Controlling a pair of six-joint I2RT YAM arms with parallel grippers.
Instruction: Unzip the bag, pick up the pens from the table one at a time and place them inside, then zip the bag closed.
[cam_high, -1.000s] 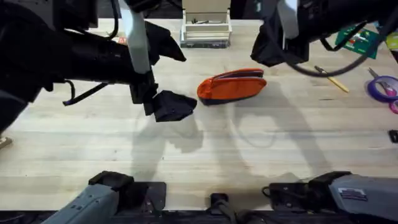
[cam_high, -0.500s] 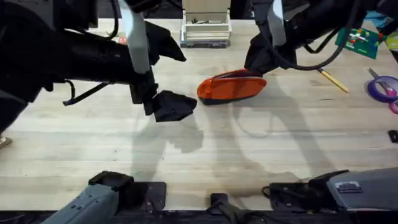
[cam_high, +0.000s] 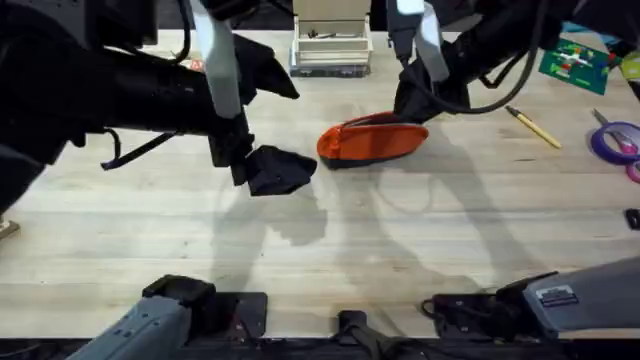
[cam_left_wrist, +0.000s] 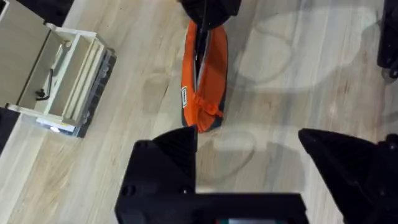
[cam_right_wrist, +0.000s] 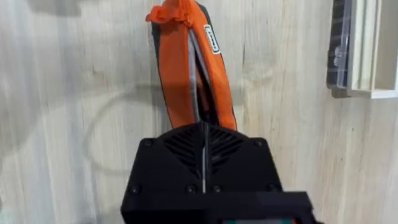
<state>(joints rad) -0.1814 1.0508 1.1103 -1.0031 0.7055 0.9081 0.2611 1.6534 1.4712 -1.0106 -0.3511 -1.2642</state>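
Orange pencil pouch (cam_high: 372, 140): soft, light, likely to slide on counter (cam_high: 400, 250); grip the zipper pull. Right gripper (cam_high: 425, 100) jaws closed at pouch's zipper end, hold unconfirmed; left gripper (cam_high: 280, 170) jaws spread, empty.

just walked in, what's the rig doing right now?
The right end effector is down on the right end of the orange bag, its fingers closed together over the zipper line, as the right wrist view shows. The left end effector is open and sits off the bag's left end, holding nothing. A yellow pen lies on the table to the right of the bag, not yet picked up.
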